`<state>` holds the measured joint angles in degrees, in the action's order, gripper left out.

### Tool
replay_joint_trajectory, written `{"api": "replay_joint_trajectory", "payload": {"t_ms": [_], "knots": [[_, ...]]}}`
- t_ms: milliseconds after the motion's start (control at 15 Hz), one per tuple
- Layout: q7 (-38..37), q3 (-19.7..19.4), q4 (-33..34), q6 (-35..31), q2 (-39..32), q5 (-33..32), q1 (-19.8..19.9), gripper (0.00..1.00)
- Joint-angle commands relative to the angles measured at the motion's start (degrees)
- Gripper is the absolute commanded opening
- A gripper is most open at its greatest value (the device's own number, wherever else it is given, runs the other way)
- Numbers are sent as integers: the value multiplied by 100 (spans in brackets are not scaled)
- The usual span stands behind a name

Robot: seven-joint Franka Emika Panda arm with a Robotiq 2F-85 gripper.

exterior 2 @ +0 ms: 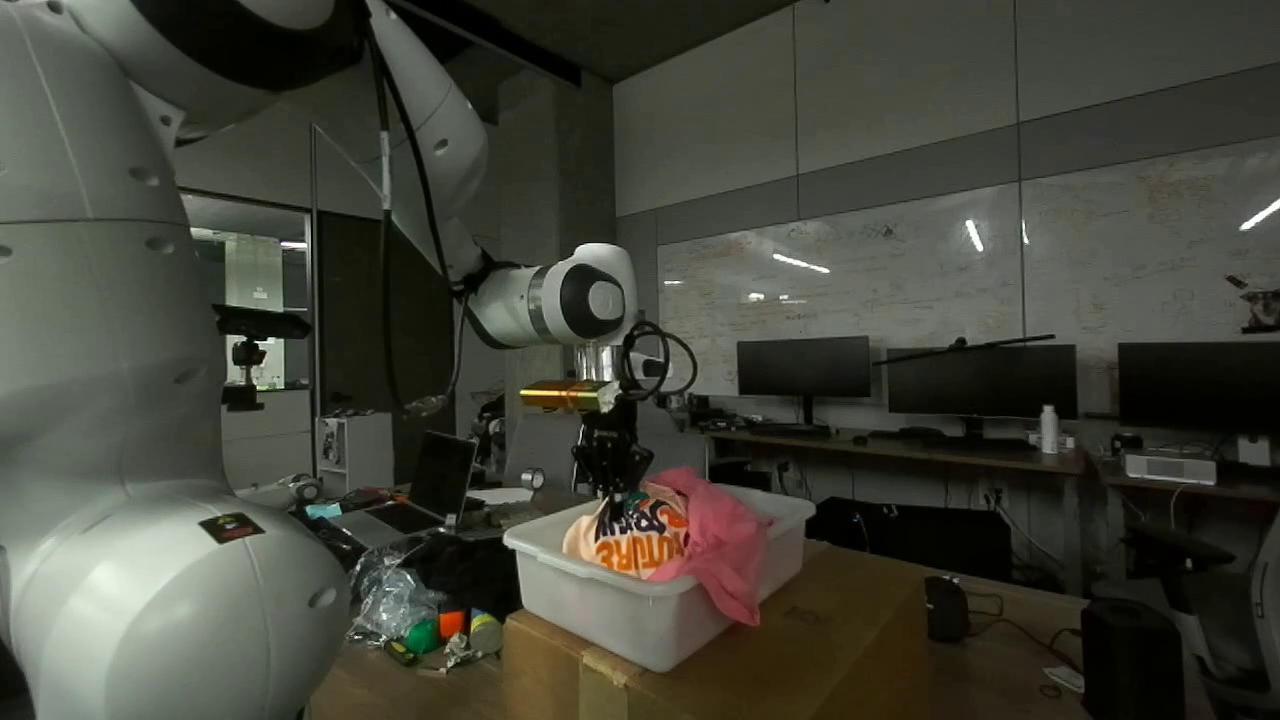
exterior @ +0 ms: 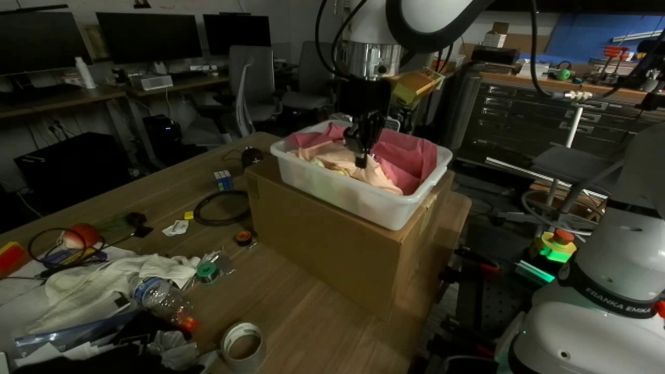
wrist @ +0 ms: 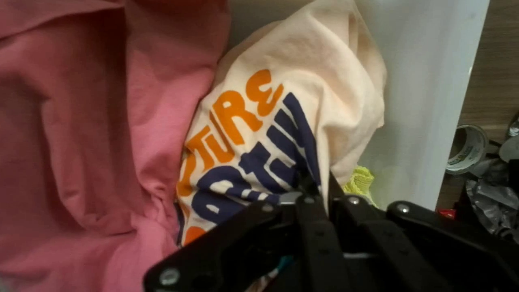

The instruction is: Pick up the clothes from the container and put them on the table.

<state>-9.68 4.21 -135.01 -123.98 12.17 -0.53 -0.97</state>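
Loosely crumpled: 1 cream garment (wrist: 284,121), orange-navy lettered, beside pink garment (wrist: 97,142)

wrist view: close over jaws, facing down. both exterior views: well back, different sides, facing jaws; all share container (exterior: 337,193).

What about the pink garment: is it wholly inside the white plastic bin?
No, in an exterior view the pink garment hangs partly over the rim of the white plastic bin.

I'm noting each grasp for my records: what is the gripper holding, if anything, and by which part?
The cream garment, pinched between the closed jaws by a fold beside its navy lettering.
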Motion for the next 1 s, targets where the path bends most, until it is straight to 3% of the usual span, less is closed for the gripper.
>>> {"api": "replay_joint_trajectory", "payload": {"t_ms": [0, 400, 933], "knots": [[376, -126, -20, -180, 102, 445, -106, 8], [288, -73, -128, -217, 1252, 351, -34, 8], [-99, 175, 302, -298, 2777, 54, 82, 7]]}}
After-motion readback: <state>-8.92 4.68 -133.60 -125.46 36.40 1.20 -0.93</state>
